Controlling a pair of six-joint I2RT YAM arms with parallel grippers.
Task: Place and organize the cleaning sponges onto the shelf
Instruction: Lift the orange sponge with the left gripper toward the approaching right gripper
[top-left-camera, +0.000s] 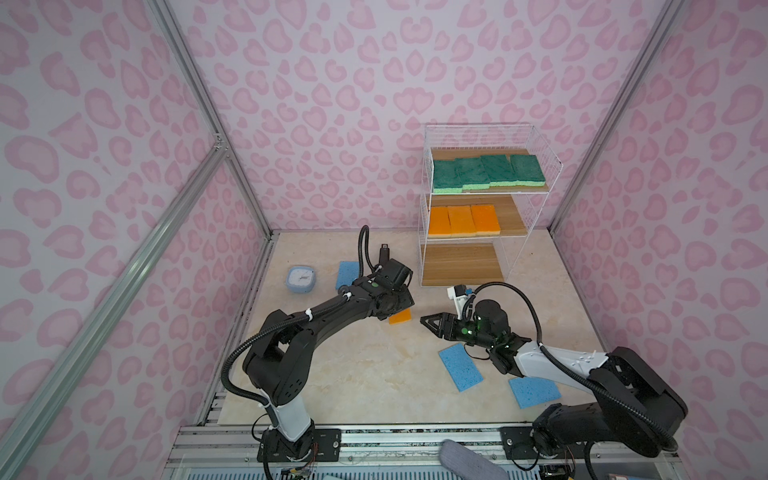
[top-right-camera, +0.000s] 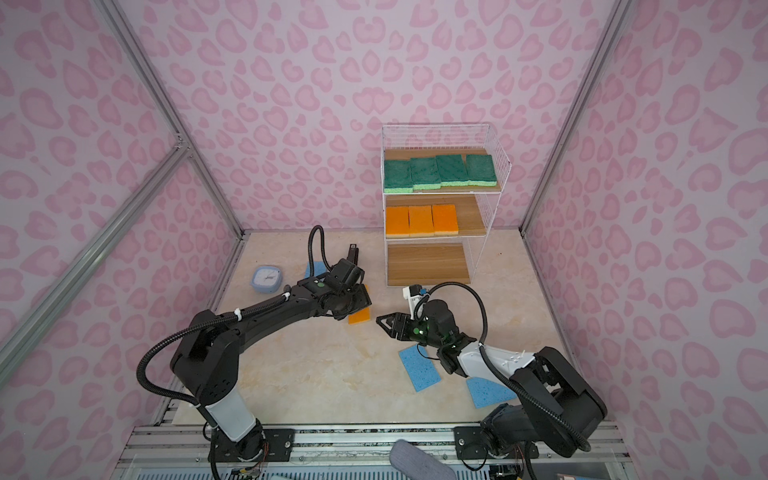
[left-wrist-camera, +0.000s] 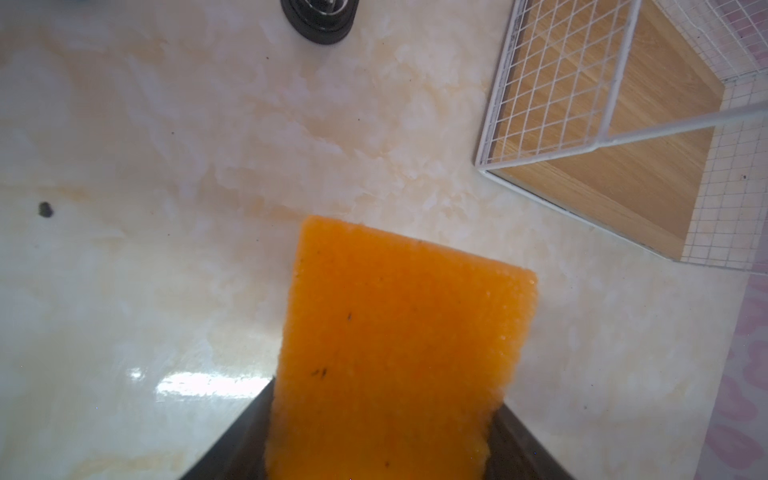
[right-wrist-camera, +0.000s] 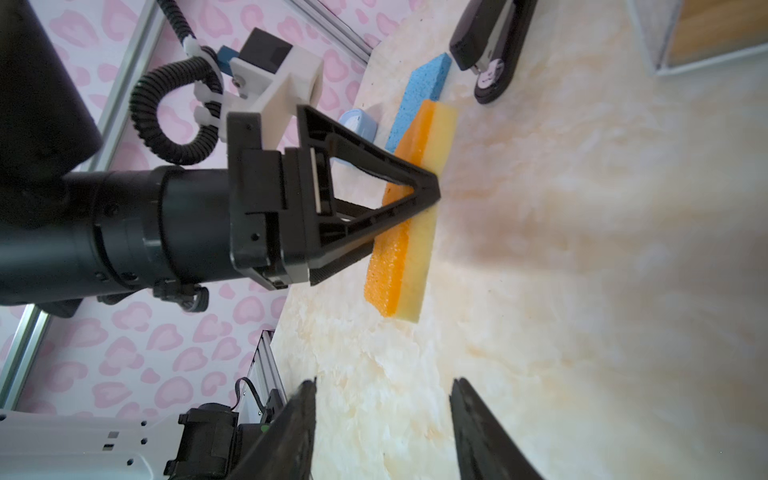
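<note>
Orange sponge (left-wrist-camera: 399, 353) first: my left end effector (right-wrist-camera: 428, 195) pinches it flat at the bench (top-left-camera: 353, 374) middle, near the shelf (top-left-camera: 461, 266) by the far edge. My right end effector (right-wrist-camera: 383, 386) hangs spread beside it, gripping nothing.

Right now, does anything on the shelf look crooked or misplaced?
Yes. The four green sponges on the shelf's top board overlap and sit staggered; the three orange sponges below lie in an even row.
</note>
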